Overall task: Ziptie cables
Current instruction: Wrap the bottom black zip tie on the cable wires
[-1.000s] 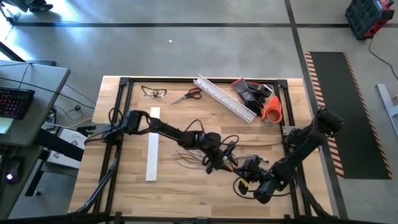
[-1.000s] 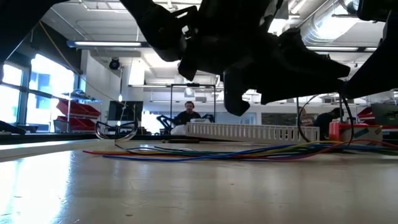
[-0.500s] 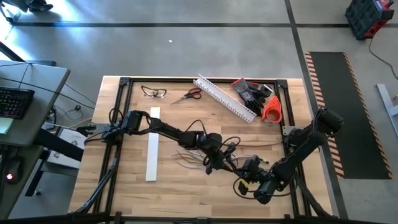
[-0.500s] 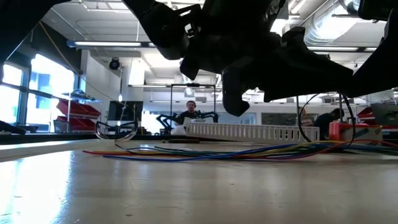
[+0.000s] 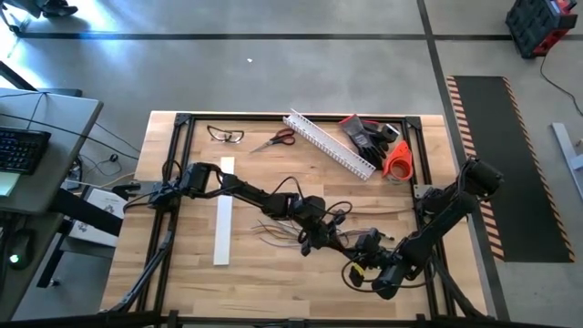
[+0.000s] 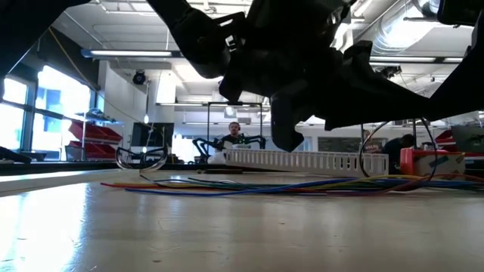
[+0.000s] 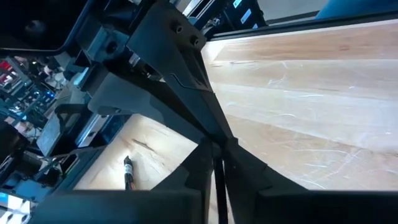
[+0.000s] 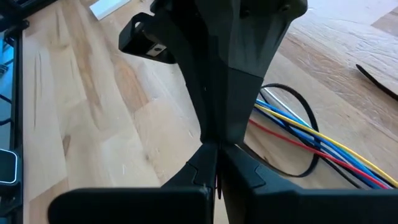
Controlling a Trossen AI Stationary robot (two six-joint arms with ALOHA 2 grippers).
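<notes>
The cables [image 5: 282,228] lie loose on the wooden table at mid-table, a limp bundle of coloured wires [image 6: 287,185] that also shows beside my right gripper [image 8: 311,140]. Just above them, my left gripper [image 5: 326,241] and my right gripper [image 5: 348,246] meet tip to tip. Each is shut on the same thin dark ziptie [image 7: 218,177]. The left comes from the table's left, the right from the near right. Another dark strip [image 8: 379,81] lies flat on the wood beyond the cables. My left gripper [image 7: 217,186] pinches the thin ziptie between its two fingers, coming from the table's left and slanting slightly down. The strip [image 7: 218,168] hangs in a loop from the fingertips down around the cables. My right gripper [image 8: 216,177] pinches the same ziptie [image 8: 217,180] between its two fingers, slanting down from the table's near right. The strip hangs from the fingers around the cables; its ends are hidden by the two pairs of fingers.
At the far edge lie a white slotted channel [image 5: 330,144], scissors [image 5: 276,139], safety glasses [image 5: 225,136], dark gloves [image 5: 369,135] and an orange tape roll [image 5: 397,159]. A white flat strip [image 5: 223,214] lies at mid-left. A person [image 6: 234,136] sits far behind the table.
My left gripper's fingers have drawn together onto the ziptie. Both arms have kept their places, and the cables lie as before.
</notes>
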